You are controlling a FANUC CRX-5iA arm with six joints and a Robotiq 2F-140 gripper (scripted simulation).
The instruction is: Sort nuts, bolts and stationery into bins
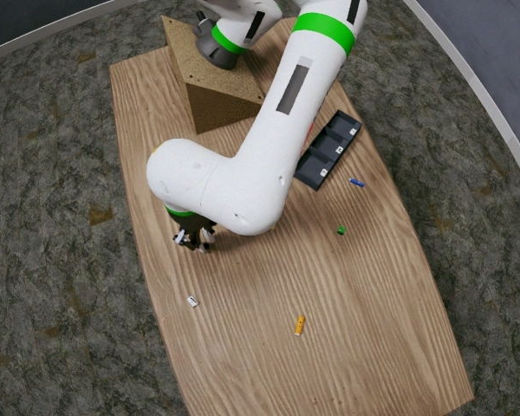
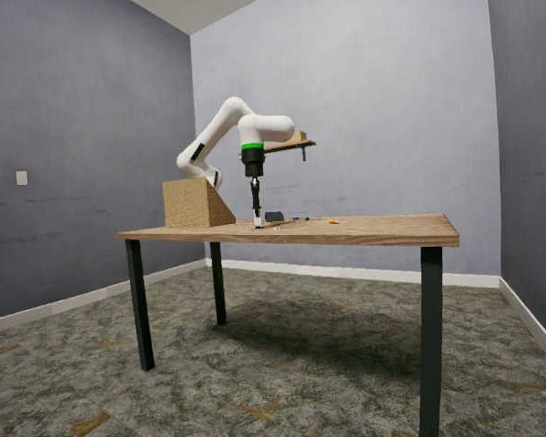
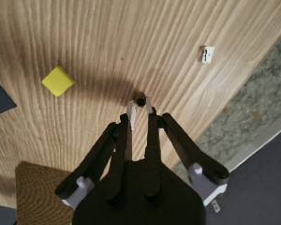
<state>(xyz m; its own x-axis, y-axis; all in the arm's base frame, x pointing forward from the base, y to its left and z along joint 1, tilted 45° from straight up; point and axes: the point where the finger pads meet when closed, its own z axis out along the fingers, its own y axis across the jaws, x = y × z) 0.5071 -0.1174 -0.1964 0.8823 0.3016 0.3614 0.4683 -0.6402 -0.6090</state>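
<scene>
My gripper (image 1: 197, 245) (image 2: 257, 224) (image 3: 140, 105) is low over the left side of the table, fingers set narrowly apart and open. A small black nut (image 3: 140, 100) lies on the wood right at the fingertips, between them, not gripped. A yellow cube (image 3: 58, 81) lies a little way off. A small white item (image 1: 191, 301) (image 3: 206, 53) lies near the left edge. An orange stick-like item (image 1: 299, 325), a green nut (image 1: 341, 230) and a blue bolt (image 1: 356, 182) lie farther right. The black row of bins (image 1: 328, 150) stands at the back right; I cannot read its labels.
A wooden wedge block (image 1: 215, 89) (image 2: 193, 203) carries the arm's base at the back. The arm's elbow hides the table between the gripper and the bins in the top view. The table's left edge (image 1: 139, 250) is close to the gripper.
</scene>
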